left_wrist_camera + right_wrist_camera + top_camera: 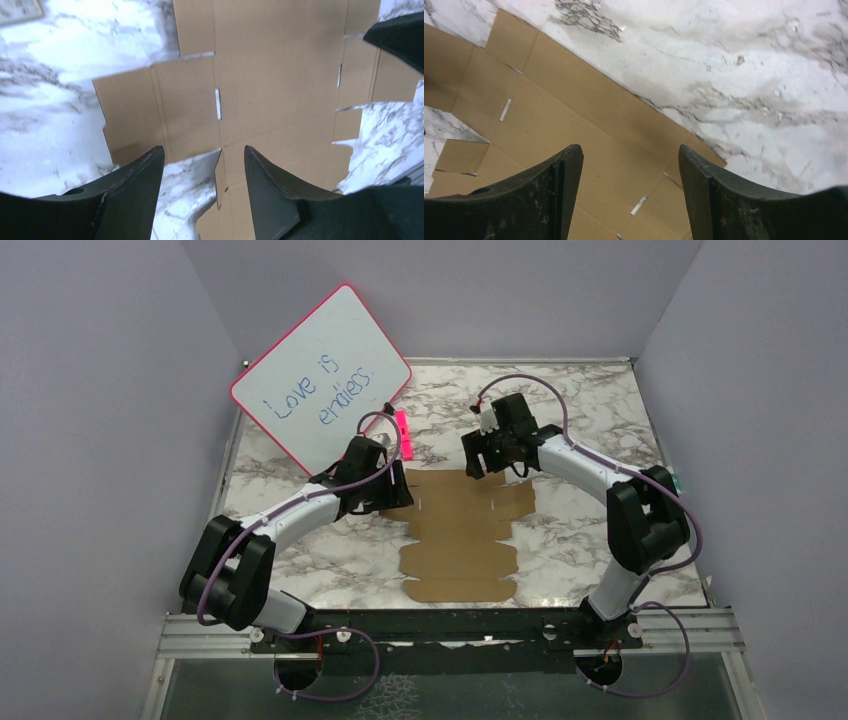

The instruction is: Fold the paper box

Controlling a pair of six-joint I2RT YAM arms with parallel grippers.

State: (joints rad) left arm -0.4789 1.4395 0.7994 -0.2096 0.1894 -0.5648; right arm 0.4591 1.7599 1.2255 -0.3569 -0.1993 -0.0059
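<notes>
Top external view: the paper box lies flat and unfolded on the marble bench, between the two arms. The left pincer hovers over its far left flaps and the right pincer over its far edge, both released and grasping nothing. Beyond them a whiteboard leans at the back wall.

Handwritten "Love is endless." in blue marker on the pink-rimmed whiteboard

The paper box, a plain brown die-cut sheet with flaps, tabs and narrow slots, is laid flat and unfolded at the frame's centre.
</notes>
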